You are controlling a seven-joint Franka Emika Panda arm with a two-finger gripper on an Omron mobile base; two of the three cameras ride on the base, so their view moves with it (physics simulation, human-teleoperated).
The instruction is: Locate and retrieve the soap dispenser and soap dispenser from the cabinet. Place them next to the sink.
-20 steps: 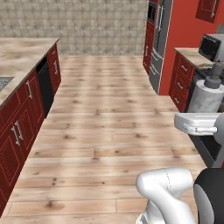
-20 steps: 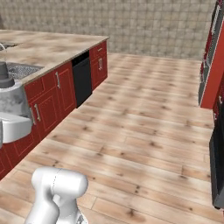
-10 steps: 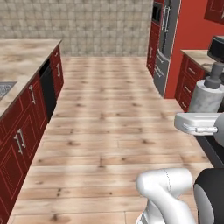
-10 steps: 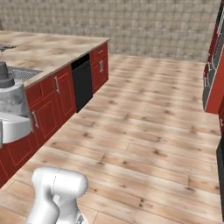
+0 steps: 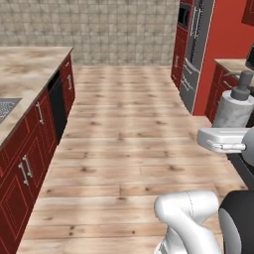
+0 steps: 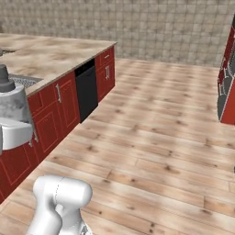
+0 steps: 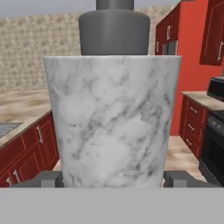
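Jaws clamp the white-grey marbled cylinder soap dispenser (image 7: 113, 118) with its dark grey pump, filling the frame's centre. Keeping it upright looks wise while heading for the steel sink (image 5: 7, 107) at left edge, set in the beige table (image 5: 30, 69).

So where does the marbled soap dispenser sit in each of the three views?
Left base view: marbled soap dispenser at the right edge, above the white hand.
Right base view: at the left edge, about mid-height.
Hand view: dead centre and close up, upright between the finger tips.
Shared landmark: the black dishwasher panel in the red base units, seen in both base views.
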